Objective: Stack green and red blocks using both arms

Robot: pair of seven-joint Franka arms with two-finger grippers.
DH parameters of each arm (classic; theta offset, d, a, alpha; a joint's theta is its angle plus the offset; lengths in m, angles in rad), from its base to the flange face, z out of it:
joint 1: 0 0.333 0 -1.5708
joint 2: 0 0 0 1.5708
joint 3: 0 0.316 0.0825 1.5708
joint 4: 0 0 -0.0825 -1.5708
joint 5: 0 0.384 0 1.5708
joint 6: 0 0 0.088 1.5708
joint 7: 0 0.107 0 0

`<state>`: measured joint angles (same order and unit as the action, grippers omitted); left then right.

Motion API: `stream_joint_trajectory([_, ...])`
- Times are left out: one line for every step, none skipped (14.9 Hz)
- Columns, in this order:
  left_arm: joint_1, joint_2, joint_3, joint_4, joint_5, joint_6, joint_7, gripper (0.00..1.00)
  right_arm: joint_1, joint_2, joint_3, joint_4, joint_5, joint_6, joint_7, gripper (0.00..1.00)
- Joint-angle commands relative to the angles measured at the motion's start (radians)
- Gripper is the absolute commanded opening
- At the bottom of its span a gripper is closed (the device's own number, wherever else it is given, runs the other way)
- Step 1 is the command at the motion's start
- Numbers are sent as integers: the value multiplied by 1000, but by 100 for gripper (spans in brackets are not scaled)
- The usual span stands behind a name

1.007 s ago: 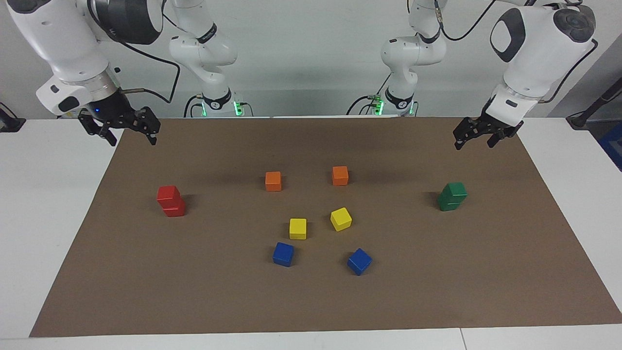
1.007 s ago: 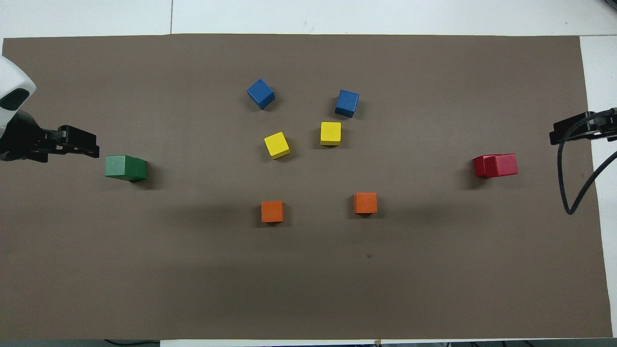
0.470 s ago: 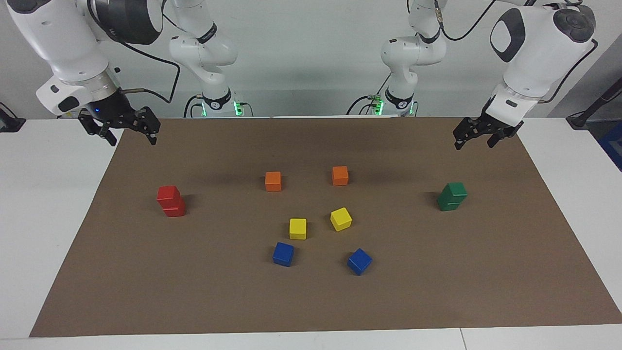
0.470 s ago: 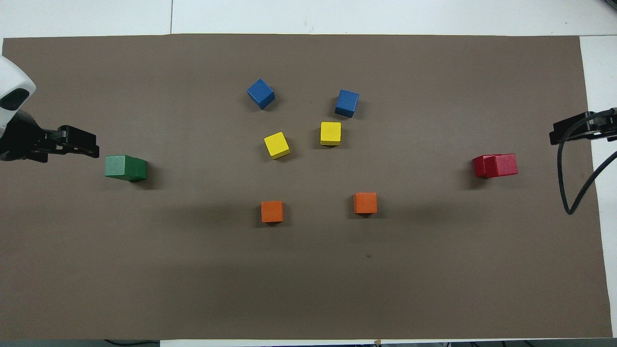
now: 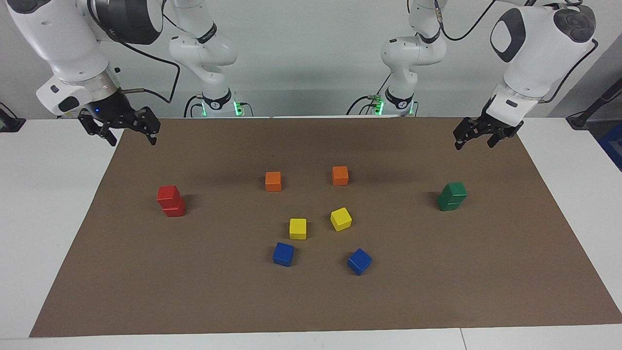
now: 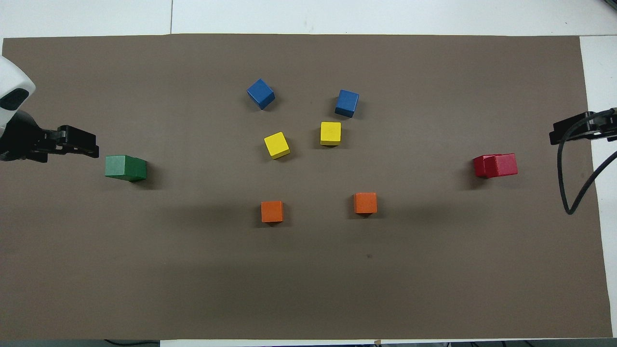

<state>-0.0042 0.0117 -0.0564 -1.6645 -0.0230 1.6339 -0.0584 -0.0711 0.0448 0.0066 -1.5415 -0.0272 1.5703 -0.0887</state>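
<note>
- Green stack (image 5: 452,196), red stack (image 5: 170,200): rigid, likely light cubes; best gripped on opposite flat sides.
- Left gripper (image 5: 479,137), right gripper (image 5: 127,132): jaws open, empty.

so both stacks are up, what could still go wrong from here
1. The top red block sits offset on the lower one, overhanging toward the right arm's end; a jolt to the table might tip it.
2. The green stack is also slightly skewed, so it may be less steady than it looks.
3. The left gripper hangs fairly close to the green stack; a low sweep toward the middle could clip it.
</note>
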Motion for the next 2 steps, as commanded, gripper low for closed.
stream_joint_trajectory([-3, -1, 7, 2, -5, 0, -8, 100, -10, 0, 9, 4, -8, 0, 17, 100])
stream_joint_trajectory([-3, -1, 9, 2, -3, -2, -8, 100, -10, 0, 10, 4, -8, -1, 17, 100])
